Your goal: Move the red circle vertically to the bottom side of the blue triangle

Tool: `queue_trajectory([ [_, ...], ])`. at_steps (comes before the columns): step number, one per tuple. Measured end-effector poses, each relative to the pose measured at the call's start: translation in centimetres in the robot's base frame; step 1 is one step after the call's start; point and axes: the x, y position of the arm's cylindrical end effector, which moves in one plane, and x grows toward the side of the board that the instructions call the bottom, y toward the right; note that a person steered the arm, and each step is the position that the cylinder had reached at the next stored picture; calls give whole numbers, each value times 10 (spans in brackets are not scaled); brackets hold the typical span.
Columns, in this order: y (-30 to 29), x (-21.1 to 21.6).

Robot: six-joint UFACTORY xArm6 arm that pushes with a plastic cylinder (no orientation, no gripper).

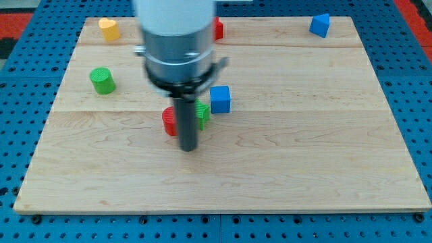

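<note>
The red circle (pixel 169 121) lies left of the board's middle, partly hidden behind my rod. The blue triangle (pixel 320 25) sits at the view's top right corner of the board, far from the red circle. My tip (pixel 189 148) rests on the board just below and right of the red circle, close to it or touching it. A green block (pixel 202 115) sits right behind the rod, beside the red circle; its shape is hidden. A blue cube (pixel 220 99) stands just right of the green block.
A green cylinder (pixel 102 81) lies at the view's left. A yellow heart-like block (pixel 109 28) sits at the top left. A second red block (pixel 218 28) shows at the top, mostly hidden by the arm. The wooden board (pixel 304 169) lies on a blue perforated table.
</note>
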Motion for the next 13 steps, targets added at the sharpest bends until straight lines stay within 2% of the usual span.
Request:
queue_trajectory([
  [1, -27, -49],
  [2, -21, -100],
  [3, -7, -112],
  [4, 98, -117],
  [5, 122, -130],
  [6, 91, -162],
  [7, 196, -169],
  [8, 230, -130],
  [9, 206, -172],
  [10, 221, -200],
  [11, 267, -163],
  [12, 267, -114],
  [13, 264, -126],
])
